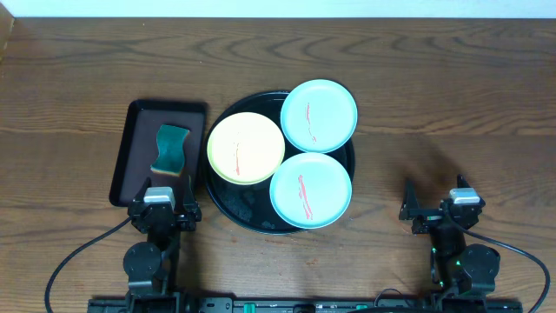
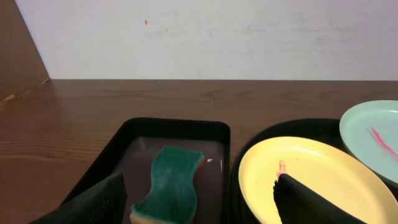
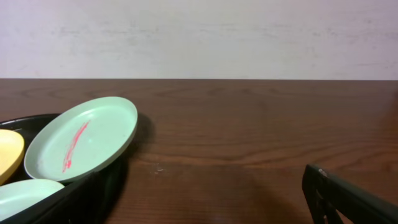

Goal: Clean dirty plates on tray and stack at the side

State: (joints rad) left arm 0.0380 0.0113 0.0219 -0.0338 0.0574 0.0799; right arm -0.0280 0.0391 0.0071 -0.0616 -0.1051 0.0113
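Three plates lie on the round black tray (image 1: 246,215). The pale yellow plate (image 1: 246,148) is at the left, one mint-blue plate (image 1: 319,116) at the back right and one mint-blue plate (image 1: 310,189) at the front. Each bears a thin red streak. My left gripper (image 1: 165,207) is open and empty at the front edge, just in front of the brown tray. My right gripper (image 1: 439,207) is open and empty on the right, apart from the plates. In the left wrist view the yellow plate (image 2: 317,180) sits right of the sponge. In the right wrist view a mint-blue plate (image 3: 81,138) rests on the tray rim.
A dark brown rectangular tray (image 1: 139,130) left of the black tray holds a green sponge (image 1: 171,149), also in the left wrist view (image 2: 174,183). Bare wooden table (image 1: 452,104) spreads right of the plates. A pale wall stands behind the table.
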